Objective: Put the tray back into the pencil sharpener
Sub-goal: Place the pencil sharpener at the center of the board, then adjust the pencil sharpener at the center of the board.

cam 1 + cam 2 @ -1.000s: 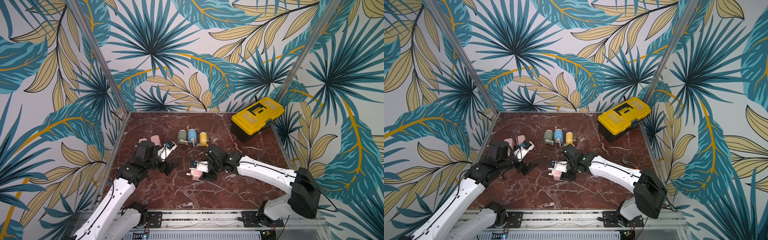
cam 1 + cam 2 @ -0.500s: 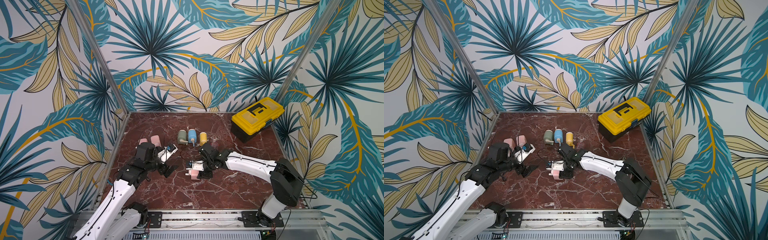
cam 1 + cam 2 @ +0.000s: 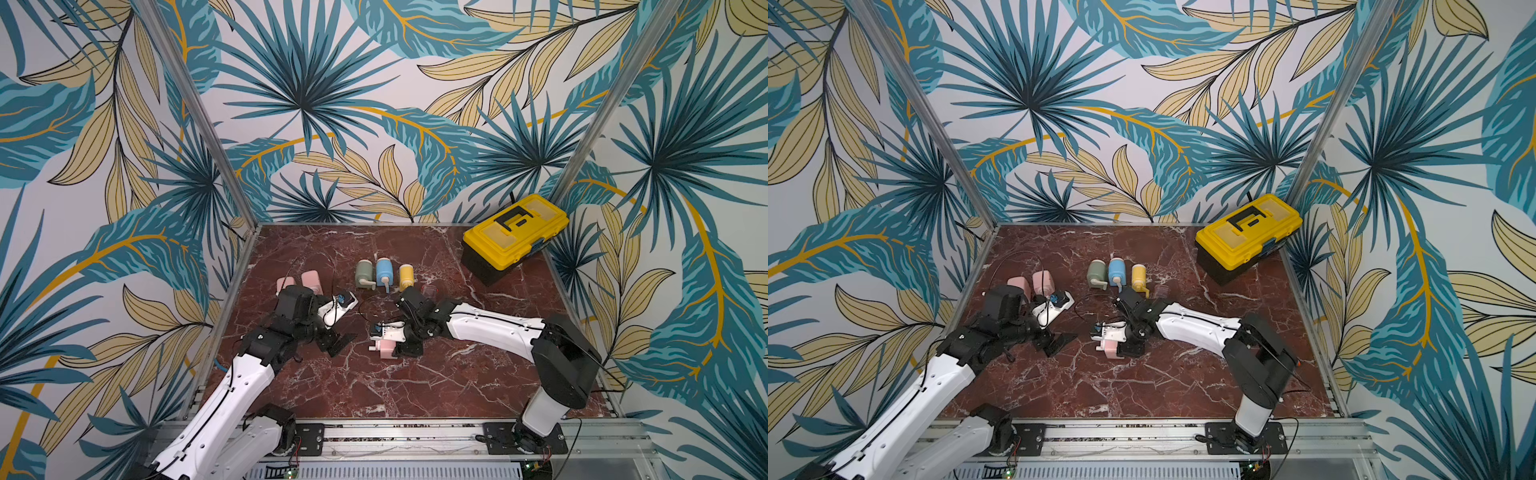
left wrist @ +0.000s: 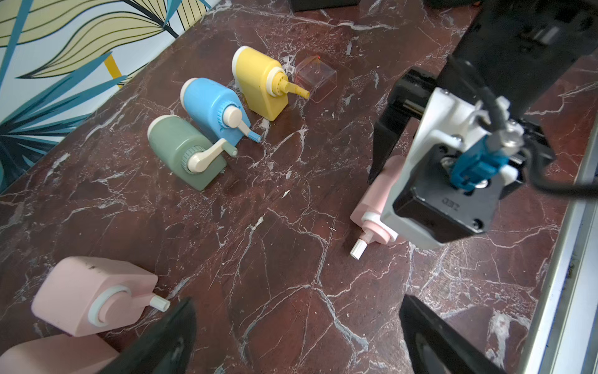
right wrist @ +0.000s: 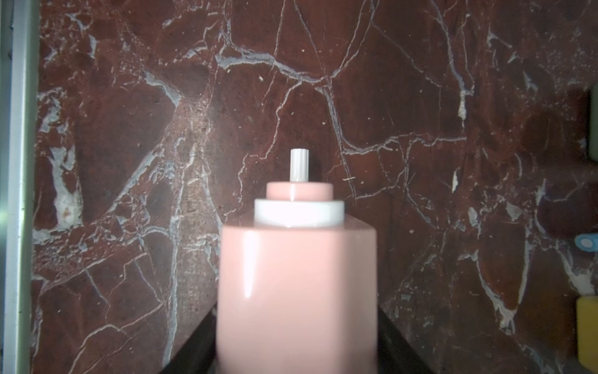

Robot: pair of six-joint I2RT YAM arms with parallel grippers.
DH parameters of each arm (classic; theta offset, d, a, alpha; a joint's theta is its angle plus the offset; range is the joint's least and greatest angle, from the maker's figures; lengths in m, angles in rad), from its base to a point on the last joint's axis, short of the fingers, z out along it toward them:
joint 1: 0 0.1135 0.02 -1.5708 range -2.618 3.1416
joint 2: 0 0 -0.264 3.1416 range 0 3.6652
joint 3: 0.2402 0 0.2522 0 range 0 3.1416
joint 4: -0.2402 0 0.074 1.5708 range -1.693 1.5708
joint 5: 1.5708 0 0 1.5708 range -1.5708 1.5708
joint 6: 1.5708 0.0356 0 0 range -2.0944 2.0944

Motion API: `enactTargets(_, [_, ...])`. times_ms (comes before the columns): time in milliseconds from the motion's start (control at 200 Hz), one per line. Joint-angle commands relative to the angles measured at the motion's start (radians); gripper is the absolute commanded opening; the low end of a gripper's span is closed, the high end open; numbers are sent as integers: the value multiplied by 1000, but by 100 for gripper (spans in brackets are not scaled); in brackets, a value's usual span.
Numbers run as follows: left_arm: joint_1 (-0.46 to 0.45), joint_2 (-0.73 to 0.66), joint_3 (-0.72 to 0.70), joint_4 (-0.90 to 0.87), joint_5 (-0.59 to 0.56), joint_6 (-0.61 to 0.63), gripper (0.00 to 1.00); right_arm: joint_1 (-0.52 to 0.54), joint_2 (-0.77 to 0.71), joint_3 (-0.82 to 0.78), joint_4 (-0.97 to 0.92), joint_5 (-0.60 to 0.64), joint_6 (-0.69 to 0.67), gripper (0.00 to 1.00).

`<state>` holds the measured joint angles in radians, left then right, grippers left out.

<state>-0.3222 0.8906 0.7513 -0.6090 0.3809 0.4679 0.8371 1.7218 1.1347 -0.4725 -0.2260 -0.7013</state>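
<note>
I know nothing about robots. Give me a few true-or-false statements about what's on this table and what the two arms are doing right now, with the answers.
1. The right gripper is closed on a pink sharpener. True.
2. The left gripper is holding the clear tray. False: it is open and empty, and the tray lies on the table right beside the yellow sharpener.
3. The green sharpener, blue sharpener and yellow sharpener sit side by side in a row. True.
4. The yellow toolbox has its lid open. False: the lid is closed.
</note>
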Motion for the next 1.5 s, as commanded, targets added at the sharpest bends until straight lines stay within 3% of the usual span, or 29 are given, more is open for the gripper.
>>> enactTargets(0, [-3,-2,-10,15,-5,20,100,-5,5,-21,23,-17,-15,60])
enactTargets(346, [-5,4,-13,9,-5,59,100,-6,-23,-24,59,-40,11,72])
enactTargets(551, [-4,27,-9,8,22,60,100,-6,-177,-93,100,-46,116,76])
enactTargets(776, [-4,103,26,5,201,47,100,-13,-420,-306,241,131,327,75])
enactTargets(876, [-28,131,-2,5,301,128,96,-13,-534,-369,287,223,425,75])
enactTargets(1017, [-127,175,-28,6,204,250,98,-13,-691,-436,291,304,522,74])
enactTargets(1262, [-209,396,90,6,140,390,99,-13,-869,-497,208,365,612,74])
enactTargets(1492, [-262,607,263,6,64,406,100,-13,-963,-518,159,403,645,74])
